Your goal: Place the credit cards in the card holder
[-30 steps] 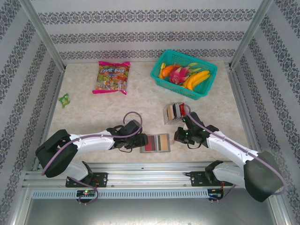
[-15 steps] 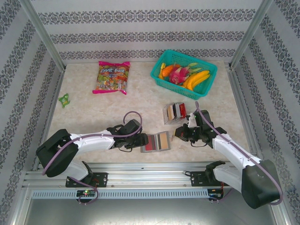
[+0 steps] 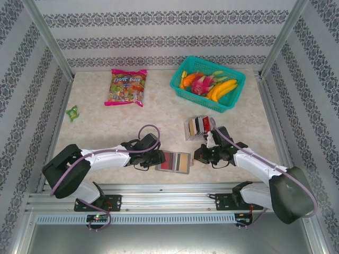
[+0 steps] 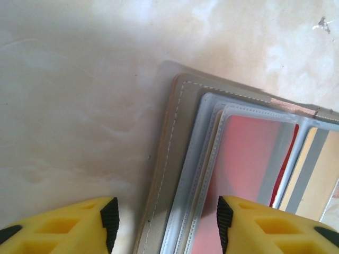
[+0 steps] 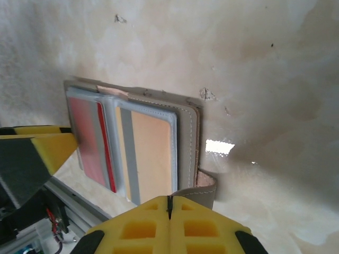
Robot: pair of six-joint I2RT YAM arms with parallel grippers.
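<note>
The card holder's (image 4: 170,143) stitched edge lies between the left gripper's (image 4: 165,228) parted, empty jaws; the right gripper (image 5: 169,203) hovers closed beside it.

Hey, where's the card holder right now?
In the top view the card holder lies open between the left claw and the right claw, with the credit cards just beyond it.

The left arm (image 3: 103,157) is stretched low from its base toward the right, with the left gripper (image 3: 157,159) carried at its end. In the left wrist view its yellow fingers (image 4: 79,227) are held well apart. The right arm (image 3: 259,165) is bent inward toward the left. The right gripper (image 3: 201,155) is pointed down, its fingers (image 5: 206,230) pressed together tip to tip.
</note>
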